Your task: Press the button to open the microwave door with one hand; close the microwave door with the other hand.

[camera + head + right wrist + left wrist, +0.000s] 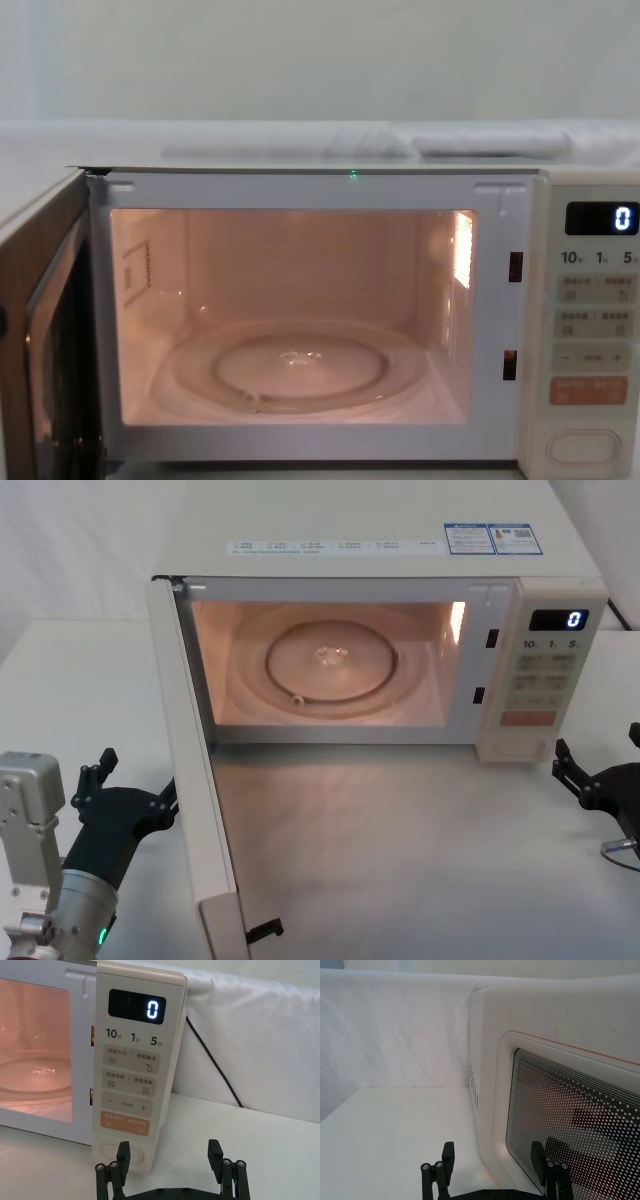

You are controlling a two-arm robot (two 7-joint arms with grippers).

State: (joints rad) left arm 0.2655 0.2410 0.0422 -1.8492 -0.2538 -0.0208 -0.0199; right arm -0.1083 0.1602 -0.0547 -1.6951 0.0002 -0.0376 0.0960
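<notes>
Here, the microwave door (195, 780) swung fully open, standing edge-on toward the robot, hinge side at the oven's left front corner, free edge with its black latch hook nearest the robot. Lit cavity with the glass turntable (330, 662) exposed. Left gripper (125, 785) just outside the door's outer face, fingers spread wide with nothing between them; in the left wrist view one finger (538, 1157) in front of the dotted window, the other finger (448, 1155) off past the door's rounded edge over bare table (385, 1135). Whether the fingertip touches the window cannot be told. Open tabletop on the far side of those fingers, away from the door.

Right gripper (590, 775) low at the right, short of the control panel (137, 1060), fingers also wide and empty. Button (121, 1153) at the panel's bottom edge, right behind one right finger (123, 1152); the other right finger (215, 1152) beyond the panel's side edge over clear table. Display reading 0. Power cord (215, 1065) trailing down the white backdrop beyond the panel's side.
</notes>
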